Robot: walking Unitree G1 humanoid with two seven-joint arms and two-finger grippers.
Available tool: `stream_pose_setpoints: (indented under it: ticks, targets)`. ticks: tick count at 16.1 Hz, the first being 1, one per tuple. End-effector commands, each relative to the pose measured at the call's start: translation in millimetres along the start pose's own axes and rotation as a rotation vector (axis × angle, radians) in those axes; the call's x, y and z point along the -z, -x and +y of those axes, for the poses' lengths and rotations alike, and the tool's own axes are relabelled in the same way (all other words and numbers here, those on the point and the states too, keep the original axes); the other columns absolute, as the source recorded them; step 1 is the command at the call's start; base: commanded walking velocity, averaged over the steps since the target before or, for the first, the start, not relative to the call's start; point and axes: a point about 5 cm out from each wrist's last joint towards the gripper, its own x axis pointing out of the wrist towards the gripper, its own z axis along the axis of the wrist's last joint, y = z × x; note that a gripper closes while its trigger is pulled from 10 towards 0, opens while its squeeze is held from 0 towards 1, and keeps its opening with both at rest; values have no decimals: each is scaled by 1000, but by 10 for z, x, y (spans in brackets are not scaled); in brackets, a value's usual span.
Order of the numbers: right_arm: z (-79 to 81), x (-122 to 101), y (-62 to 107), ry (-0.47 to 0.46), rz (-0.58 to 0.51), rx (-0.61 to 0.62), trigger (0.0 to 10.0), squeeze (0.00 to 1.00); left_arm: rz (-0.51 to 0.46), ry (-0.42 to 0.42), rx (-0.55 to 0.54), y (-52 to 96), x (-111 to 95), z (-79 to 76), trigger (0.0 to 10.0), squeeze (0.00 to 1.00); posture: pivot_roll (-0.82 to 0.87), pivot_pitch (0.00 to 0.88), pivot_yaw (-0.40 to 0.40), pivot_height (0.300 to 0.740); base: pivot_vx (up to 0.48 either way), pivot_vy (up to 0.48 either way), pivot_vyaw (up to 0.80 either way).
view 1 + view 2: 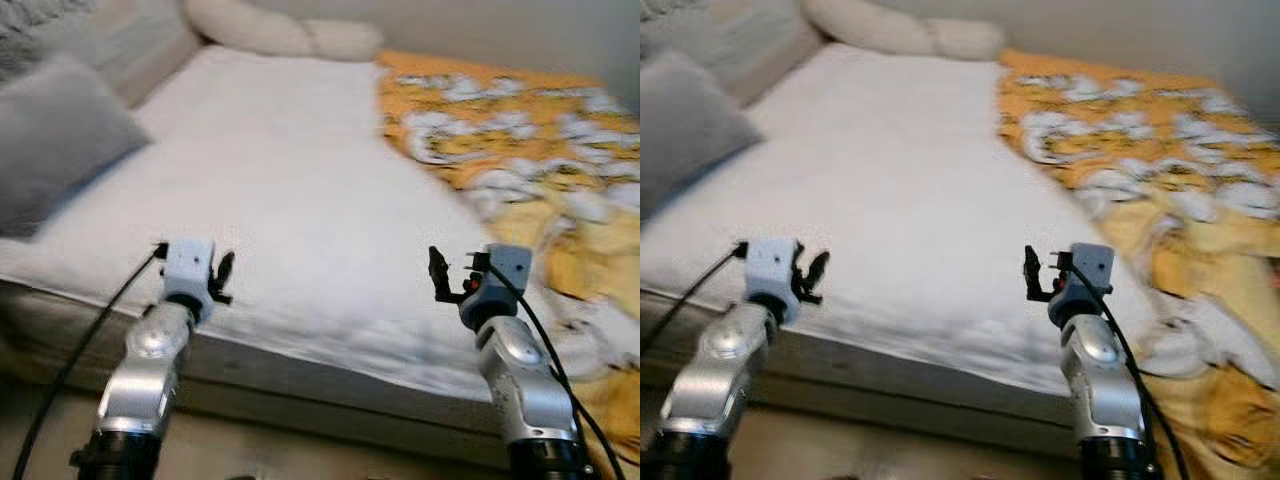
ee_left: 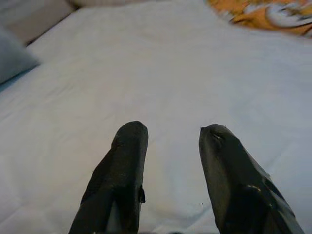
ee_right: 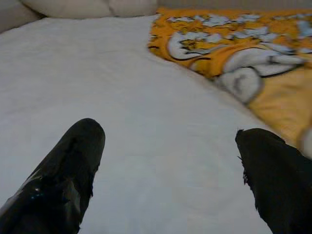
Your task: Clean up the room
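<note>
You've got both arms raised at the near edge of the bed [image 1: 290, 190], head views a bit blurred. Left gripper [image 1: 222, 275] sits lower left of frame over the bed's front edge, fingers [image 2: 122, 165] slightly apart, nothing between them, only white sheet beyond. Right gripper [image 1: 440, 275] is lower right of centre, fingers [image 3: 73, 161] spread wide, also holding nothing. The orange and white patterned blanket [image 1: 520, 130] lies rumpled along the right side of the bed, running from upper right of frame down to the lower right corner, where it spills over the bed's edge just beside your right arm. It's near the right gripper, up and to its right, not touching; well apart from the left gripper. Grey pillow [image 1: 55, 140] sits at the left edge of frame, and a long cream cushion [image 1: 280, 35] lies across the top of the bed at upper centre.
</note>
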Motion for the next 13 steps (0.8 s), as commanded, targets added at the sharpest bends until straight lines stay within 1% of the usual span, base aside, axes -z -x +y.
stream_pose_setpoints:
  ticks: [1,3,5,11,13]
  targets:
    - [29,-19,1,7,-12,-6,10000,0,9,-13,-3,13,26,17,10000,412,86,0,-48,740,0,-480,0]
    - [12,10,17,17,-1,-5,10000,0,10,-16,-2,20,30,4,10000,412,85,0,-51,740,0,-480,0]
    - [4,-14,13,23,-6,-5,10000,0,11,-18,4,21,32,-14,10000,412,75,0,-47,740,0,-480,0]
    - [25,-16,11,44,-1,-28,10000,0,15,-17,4,22,40,-25,10000,416,73,0,-44,740,0,-480,0]
    - [39,-28,10,52,0,-50,10000,0,15,-15,-4,22,44,-22,10000,416,68,0,-43,740,0,-480,800]
